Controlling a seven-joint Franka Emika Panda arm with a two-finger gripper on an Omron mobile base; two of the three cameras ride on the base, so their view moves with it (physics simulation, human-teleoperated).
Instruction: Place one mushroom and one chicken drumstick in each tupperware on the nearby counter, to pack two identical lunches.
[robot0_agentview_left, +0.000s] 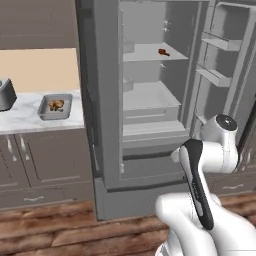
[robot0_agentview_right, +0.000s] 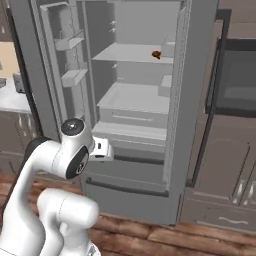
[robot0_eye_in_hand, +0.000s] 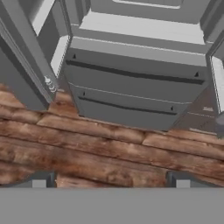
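The fridge (robot0_agentview_left: 150, 100) is standing with both doors swung open, its grey shelves and lower drawers exposed. One chicken drumstick (robot0_agentview_left: 163, 52) is lying on the upper shelf (robot0_agentview_right: 135, 54) inside, toward the right side of the compartment; in the right base view the same reddish-brown piece (robot0_agentview_right: 156, 54) is resting near the shelf's right end.

To the left of the fridge, the counter (robot0_agentview_left: 22, 117) is carrying a tupperware (robot0_agentview_left: 55, 107), which is sitting near the counter's right end, close to the fridge side. Orange-brown and paler pieces are lying inside that tray; they are too small to tell apart with certainty. A toaster (robot0_agentview_left: 6, 94) is standing on the counter to the left of the tray, apart from it.

The gripper (robot0_eye_in_hand: 110, 179) is pointing down at the wooden floor (robot0_eye_in_hand: 87, 148) in front of the fridge's bottom drawers (robot0_eye_in_hand: 131, 92). Its two fingertips (robot0_eye_in_hand: 40, 180) are standing wide apart at the bottom of the hand view, with nothing between them.
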